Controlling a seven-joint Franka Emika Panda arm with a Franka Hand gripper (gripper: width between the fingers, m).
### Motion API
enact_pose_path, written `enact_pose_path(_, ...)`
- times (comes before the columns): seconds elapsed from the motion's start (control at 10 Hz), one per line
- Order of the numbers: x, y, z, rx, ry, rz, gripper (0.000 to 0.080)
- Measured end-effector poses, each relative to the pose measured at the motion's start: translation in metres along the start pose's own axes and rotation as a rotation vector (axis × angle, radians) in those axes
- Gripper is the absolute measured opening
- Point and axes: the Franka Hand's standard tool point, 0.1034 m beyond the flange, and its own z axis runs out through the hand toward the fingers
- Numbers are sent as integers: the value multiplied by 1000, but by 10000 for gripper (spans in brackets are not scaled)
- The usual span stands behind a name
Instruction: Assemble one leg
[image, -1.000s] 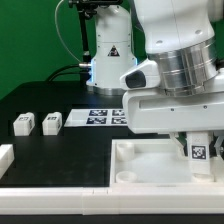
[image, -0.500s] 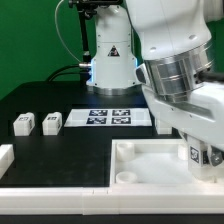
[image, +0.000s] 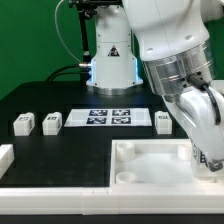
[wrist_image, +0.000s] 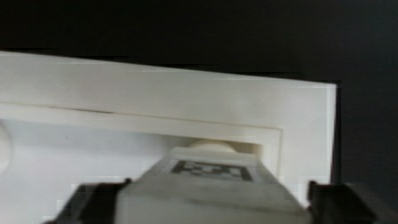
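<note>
In the wrist view my gripper (wrist_image: 217, 206) is opening around a leg (wrist_image: 215, 178), a stubby white block with a black-and-white marker, between two dark fingers (wrist_image: 96, 204). Its far end sits at a corner socket (wrist_image: 222, 147) of the large white board (wrist_image: 160, 90). In the exterior view the gripper (image: 207, 156) is at the board's (image: 150, 165) near right corner, and the hand partly hides the leg. Three more legs stand on the black table, two at the left (image: 22, 124) (image: 52, 121) and one behind the board (image: 163, 119).
The marker board (image: 110, 117) lies at the back centre, in front of the arm's base (image: 110, 60). A white part (image: 5, 155) shows at the exterior view's left edge. A white strip (image: 50, 190) runs along the table's front.
The wrist has turned and tilted over the board's near right corner. The leg behind the board has come into view.
</note>
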Motion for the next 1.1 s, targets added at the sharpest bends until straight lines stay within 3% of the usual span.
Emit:
enact_pose_path(0.1,1,6,0,-9,0,-192,577)
enact_pose_path(0.2,0,12,-3,-45,-2,-393,634)
enact_pose_path(0.3,-3,16,-4,-88,11,-580,634)
enact_pose_path(0.5,-1,14,-3,-81,8,-713,645)
enact_pose_path(0.6,0,15,-4,-96,15,-867,649)
enact_pose_path(0.9,-7,7,-9,-187,94,-1401,649)
enact_pose_path(1.1,-9,5,-8,-181,105,-1455,649)
